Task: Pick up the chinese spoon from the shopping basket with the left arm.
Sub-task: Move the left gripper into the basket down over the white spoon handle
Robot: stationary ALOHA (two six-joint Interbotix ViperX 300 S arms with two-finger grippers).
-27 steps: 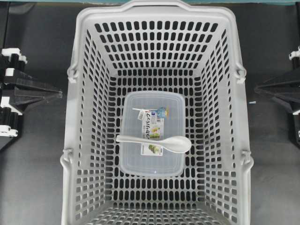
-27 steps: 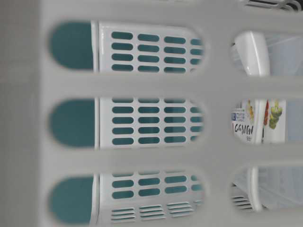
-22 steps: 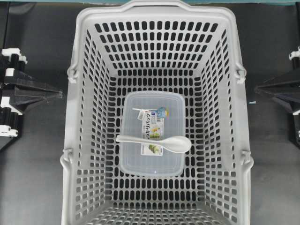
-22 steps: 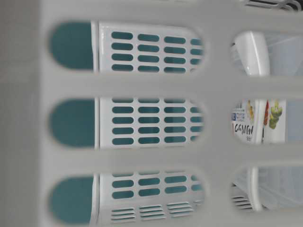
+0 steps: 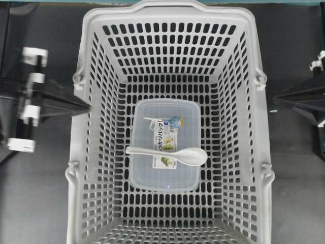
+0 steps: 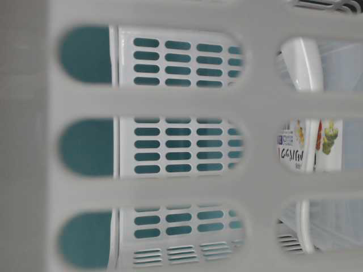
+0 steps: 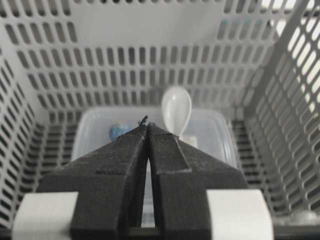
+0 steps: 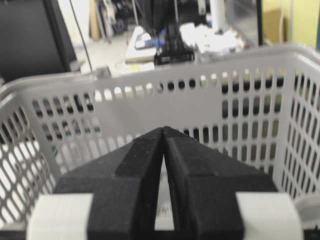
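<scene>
The white chinese spoon [image 5: 172, 154] lies across the lid of a clear plastic box [image 5: 165, 178] on the floor of the grey shopping basket [image 5: 76, 147], bowl to the right. From the left wrist the spoon [image 7: 176, 111] shows just beyond my left gripper [image 7: 147, 124], which is shut and empty. In the overhead view the left gripper [image 5: 87, 107] points at the basket's left rim. My right gripper [image 5: 277, 97] stays outside the basket's right wall, shut with nothing in it [image 8: 163, 129]. At table level the spoon [image 6: 303, 65] shows through the basket's slots.
The basket fills the middle of the dark table [image 5: 35, 193], and its slotted walls [image 7: 150, 65] rise round the box. The box carries a printed label [image 5: 165, 140]. The right arm's body [image 5: 310, 99] stands at the right edge.
The left arm has swung toward the basket, so its tip now reaches the left rim. The spoon, box and right arm have stayed put.
</scene>
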